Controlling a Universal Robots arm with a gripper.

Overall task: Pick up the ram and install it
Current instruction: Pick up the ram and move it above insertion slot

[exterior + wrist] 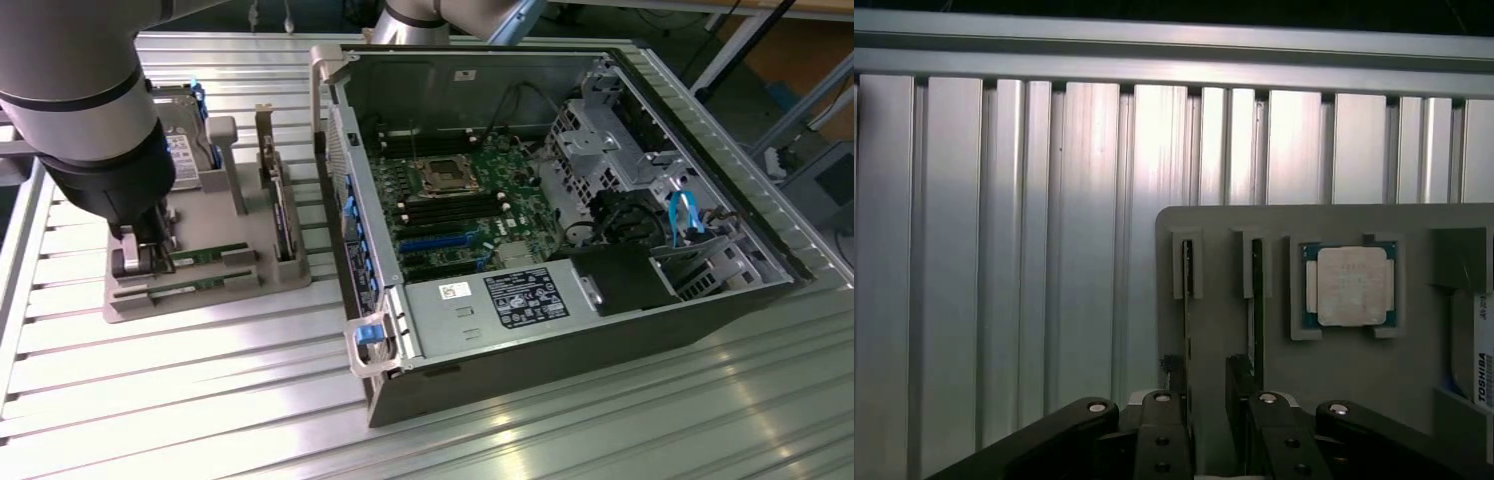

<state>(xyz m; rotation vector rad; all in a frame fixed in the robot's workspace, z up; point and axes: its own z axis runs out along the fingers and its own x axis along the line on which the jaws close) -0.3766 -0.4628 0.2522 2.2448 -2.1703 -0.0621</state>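
Spread fingers [1239, 380] pinched nothing, poised low over the ram [1187, 290], which stood on edge in the slot nearest the side edge of the grey holder [1334, 400]. Just beside it, the second ram [1256, 290] stood in the next slot, and past that the CPU chip [1350, 286] lay in its recess. That holder rested on the ribbed table [1004, 250], near the open computer case [561, 200].

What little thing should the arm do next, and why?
Probably close the fingers on the ram. They stand open, low at the grey holder, and appear to straddle one of the two upright rams, which nothing grips yet.
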